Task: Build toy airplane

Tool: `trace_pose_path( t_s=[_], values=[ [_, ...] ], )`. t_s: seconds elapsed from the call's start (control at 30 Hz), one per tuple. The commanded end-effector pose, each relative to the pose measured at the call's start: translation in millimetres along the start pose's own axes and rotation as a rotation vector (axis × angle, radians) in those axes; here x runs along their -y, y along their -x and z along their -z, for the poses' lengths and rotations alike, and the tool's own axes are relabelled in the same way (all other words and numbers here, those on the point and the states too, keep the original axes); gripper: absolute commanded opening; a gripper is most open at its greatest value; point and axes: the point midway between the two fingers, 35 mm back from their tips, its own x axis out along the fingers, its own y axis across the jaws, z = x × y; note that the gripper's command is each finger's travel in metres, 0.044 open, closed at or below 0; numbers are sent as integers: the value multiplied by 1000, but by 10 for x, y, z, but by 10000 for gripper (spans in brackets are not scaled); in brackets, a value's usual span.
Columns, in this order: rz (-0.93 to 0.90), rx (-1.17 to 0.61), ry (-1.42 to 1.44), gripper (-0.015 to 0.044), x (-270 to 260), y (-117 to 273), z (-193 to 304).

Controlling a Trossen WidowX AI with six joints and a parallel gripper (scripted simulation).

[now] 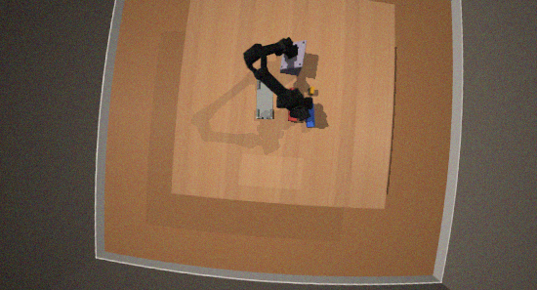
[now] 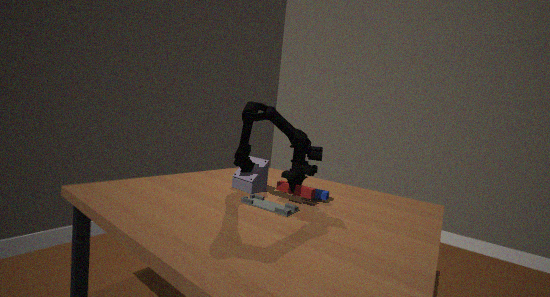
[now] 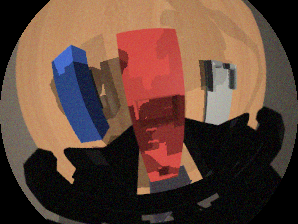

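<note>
The red fuselage (image 1: 293, 118) (image 2: 305, 191) (image 3: 152, 60) is between the fingers of my gripper (image 2: 293, 187) (image 3: 156, 123), which is shut on it. In the exterior view it hangs a little above the table, with its shadow below; its dark socket openings face up in the wrist view. The blue wing (image 1: 310, 118) (image 2: 324, 195) (image 3: 79, 102) lies beside it, on the side away from the jig. The grey jig (image 1: 265, 103) (image 2: 270, 205) (image 3: 219, 106) lies on the other side, its cradle unoccupied. The small yellow tail fin (image 1: 311, 91) shows only in the top view.
The pale lilac base block (image 1: 301, 53) (image 2: 242, 183) of the arm stands behind the jig and the parts. The yellow fin lies between that block and the wing. The wooden table (image 1: 220, 158) (image 2: 350, 257) extends well past all of them.
</note>
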Motion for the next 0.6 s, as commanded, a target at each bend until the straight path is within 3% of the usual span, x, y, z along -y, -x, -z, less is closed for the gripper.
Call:
trace_pose_path(
  t_s=[0.0, 0.57],
  values=[
    [-9, 8, -7, 0, -13, 148, -32],
    [-8, 9, -3, 0, -8, 684, -5]
  ],
)
